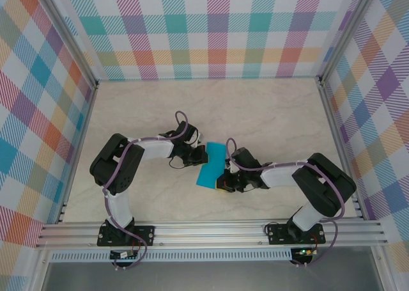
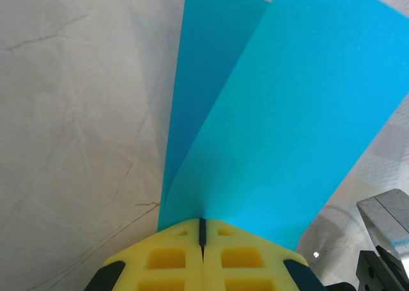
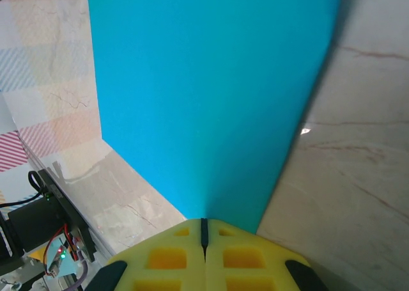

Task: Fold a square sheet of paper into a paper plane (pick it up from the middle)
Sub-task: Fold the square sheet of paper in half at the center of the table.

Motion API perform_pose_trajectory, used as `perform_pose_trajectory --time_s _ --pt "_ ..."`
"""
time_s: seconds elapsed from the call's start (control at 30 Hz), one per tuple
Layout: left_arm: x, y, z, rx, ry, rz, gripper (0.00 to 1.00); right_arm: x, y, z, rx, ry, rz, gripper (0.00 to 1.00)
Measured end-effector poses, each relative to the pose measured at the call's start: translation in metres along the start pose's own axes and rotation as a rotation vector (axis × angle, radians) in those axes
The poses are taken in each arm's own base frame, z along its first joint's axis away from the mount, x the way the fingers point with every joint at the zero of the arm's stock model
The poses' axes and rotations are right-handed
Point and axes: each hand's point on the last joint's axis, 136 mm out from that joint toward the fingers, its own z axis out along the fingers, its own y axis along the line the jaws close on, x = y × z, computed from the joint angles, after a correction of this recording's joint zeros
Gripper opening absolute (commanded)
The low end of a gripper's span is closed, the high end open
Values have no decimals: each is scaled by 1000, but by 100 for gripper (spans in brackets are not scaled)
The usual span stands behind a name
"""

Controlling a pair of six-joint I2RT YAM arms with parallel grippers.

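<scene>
The teal-blue square sheet of paper [image 1: 213, 164] is on the tabletop between my two grippers near the table's middle, bent over so it looks like a narrow band from above. My left gripper [image 1: 203, 155] is shut on the sheet's left edge; in the left wrist view two teal layers [image 2: 275, 112] fan out from the closed yellow fingertips [image 2: 202, 230]. Opposite it, my right gripper [image 1: 225, 180] is shut on the lower right edge. The right wrist view has one broad teal face [image 3: 211, 93] rising from its closed yellow fingertips [image 3: 204, 230].
The marble-patterned tabletop [image 1: 268, 112] is walled by plaid panels [image 1: 211, 29] at the back and sides. An aluminium rail [image 1: 211, 230] carries both arm bases along the near edge. The other arm's hardware [image 3: 38, 227] appears at the lower left of the right wrist view.
</scene>
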Motion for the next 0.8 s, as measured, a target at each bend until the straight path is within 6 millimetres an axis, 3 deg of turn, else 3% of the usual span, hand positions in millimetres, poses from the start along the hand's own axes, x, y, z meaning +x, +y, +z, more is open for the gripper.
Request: perform_pose_trajectory --time_s 0.3,0.5,0.67,0.8 --pt "0 0 0 -1 2 2 0 -3 4 -9 30 -21 -5 1" --pt "0 0 0 -1 2 2 0 -41 31 -30 0 -144 -48 2" --pt "0 0 0 -1 2 2 0 -71 22 -45 -6 -229 -9 2" --pt "1 0 0 -1 2 2 0 -74 20 -41 -16 -221 -18 2"
